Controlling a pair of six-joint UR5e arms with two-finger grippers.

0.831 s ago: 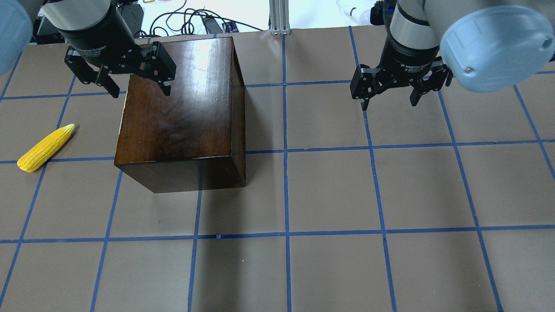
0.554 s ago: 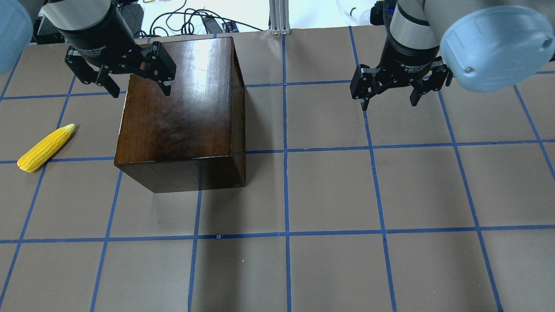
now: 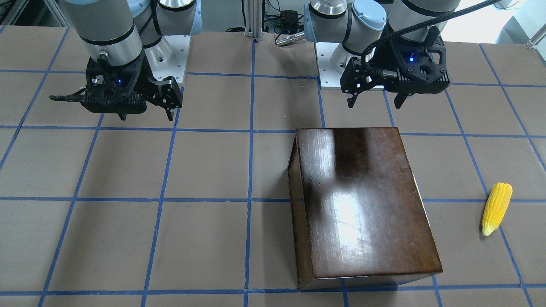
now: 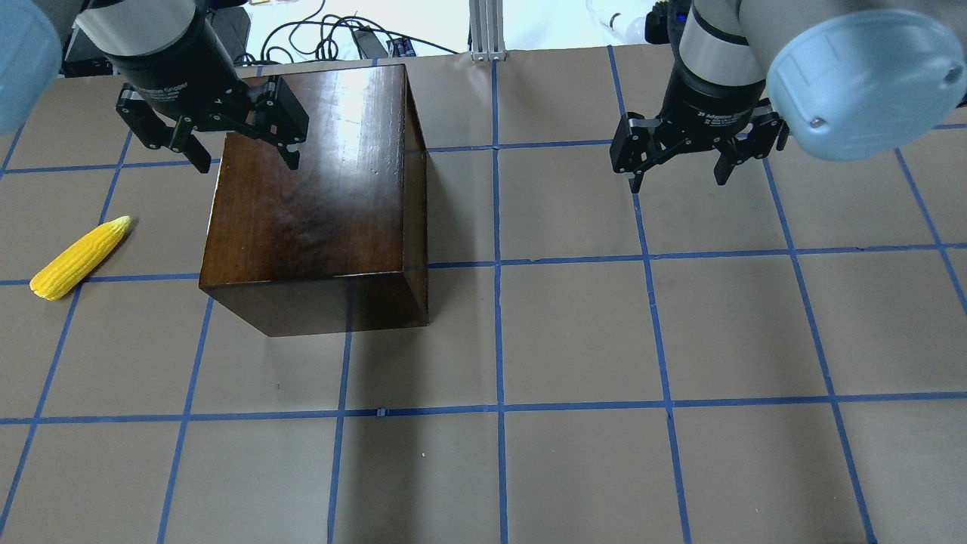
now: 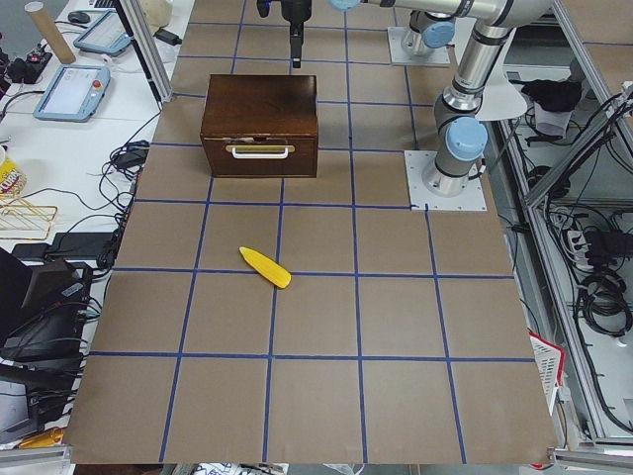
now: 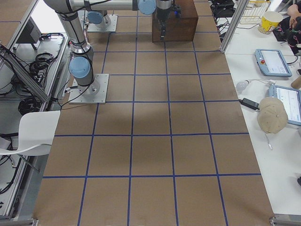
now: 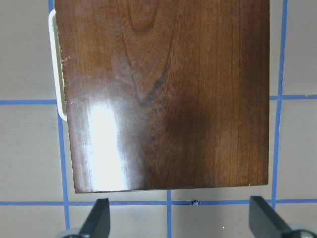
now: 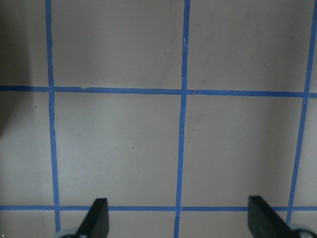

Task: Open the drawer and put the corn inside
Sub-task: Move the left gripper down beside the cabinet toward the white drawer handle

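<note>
The dark-brown wooden box [image 4: 310, 196] stands on the table, also in the front view [image 3: 362, 200]. Its drawer is shut; the front panel with a pale handle [image 5: 260, 150] faces the corn's side, and the handle [image 7: 54, 69] also shows in the left wrist view. The yellow corn [image 4: 79, 257] lies on the table apart from the box, also in the front view [image 3: 496, 208]. My left gripper [image 4: 246, 162] is open and empty, hovering above the box's edge [image 7: 163, 94]. My right gripper [image 4: 679, 181] is open and empty over bare table.
The table [image 4: 574, 340] is brown with blue tape grid lines. Cables and an aluminium post [image 4: 487, 30] lie past its edge. Tablets, a cup and a cap [image 6: 272, 115] sit on the white side bench. A white chair [image 6: 33, 132] stands beside the right arm's base.
My left gripper has shifted very slightly above the box's edge. The right gripper, the box and the corn have not moved.
</note>
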